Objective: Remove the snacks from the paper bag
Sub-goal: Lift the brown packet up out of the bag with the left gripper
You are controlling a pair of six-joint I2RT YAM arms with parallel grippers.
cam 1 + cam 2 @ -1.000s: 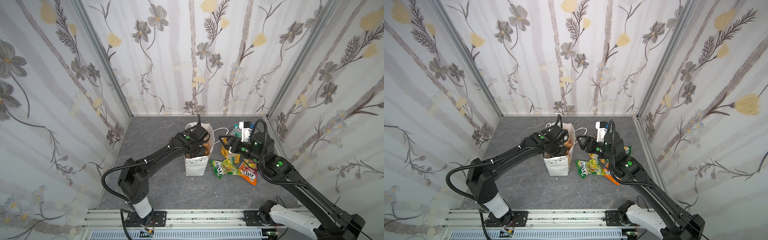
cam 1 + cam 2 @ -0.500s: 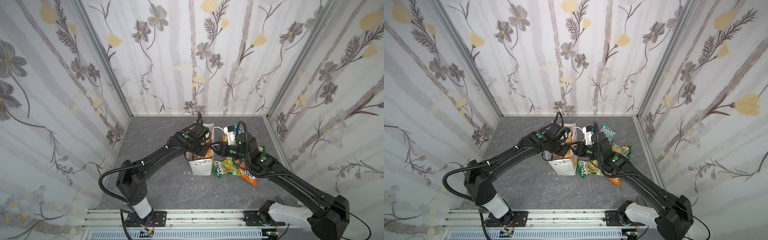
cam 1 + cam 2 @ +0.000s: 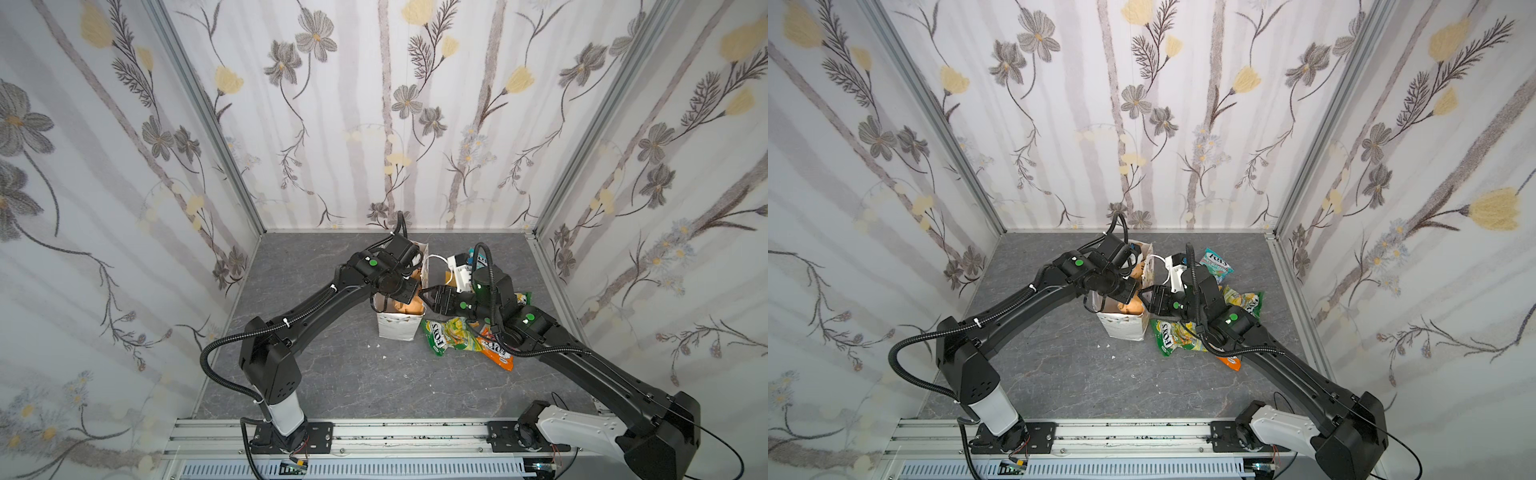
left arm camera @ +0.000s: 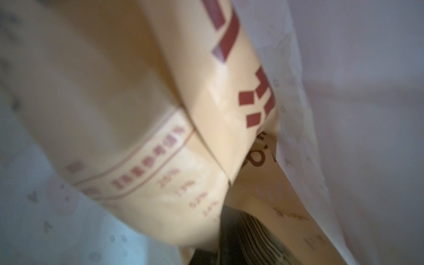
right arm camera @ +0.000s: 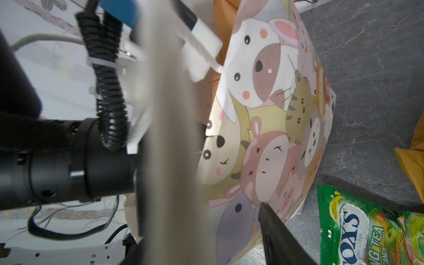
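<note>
Trouble here would come from crowding: both my wrists meet at the mouth of the paper bag (image 3: 397, 330), which stands upright in mid-table. My left gripper (image 3: 409, 293) is down inside the rim on the bag's 9 o'clock side, clamped fully together. Whether it pinches anything I cannot tell, though its wrist view is filled by a tan pouch (image 4: 160, 103) against the inner wall. My right gripper (image 3: 430, 296) sits at the 3 o'clock rim, jaws apart, one finger (image 5: 277, 231) outside the cartoon side panel (image 5: 270, 137).

I judge that lifting with one arm while the other presses could tip the light bag toward 6 o'clock or tear its paper. The cord handle (image 3: 436, 256) could catch a finger, and the arms might knock each other.

Room is poor at 3 to 4 o'clock, where a green packet (image 3: 446, 337) and an orange-red packet (image 3: 496, 352) lie just beside the base. A teal packet (image 3: 1216, 262) lies at 1 o'clock. Bare table (image 3: 332, 374) opens from 6 to 9 o'clock; the back wall (image 3: 415, 166) is near at 12.
</note>
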